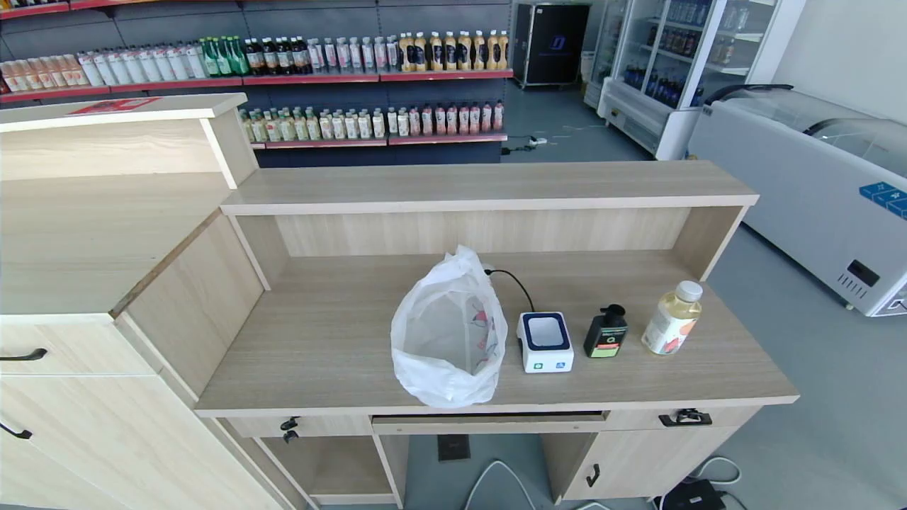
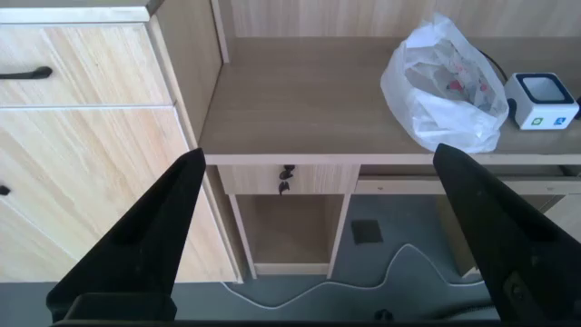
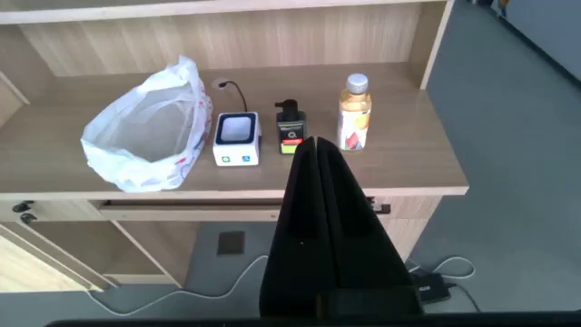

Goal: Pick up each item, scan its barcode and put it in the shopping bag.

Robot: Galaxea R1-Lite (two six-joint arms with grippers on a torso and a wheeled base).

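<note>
Left wrist view: left gripper splayed; right gripper closed.

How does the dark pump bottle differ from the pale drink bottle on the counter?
The pump bottle is black with a pump head; the drink bottle is see-through, pale yellow, with a white cap. The drink bottle is taller and fatter than the pump bottle. The pump bottle stands next to the scanner; the drink bottle stands beyond it, farther to the right. Both stand upright on the counter.
</note>
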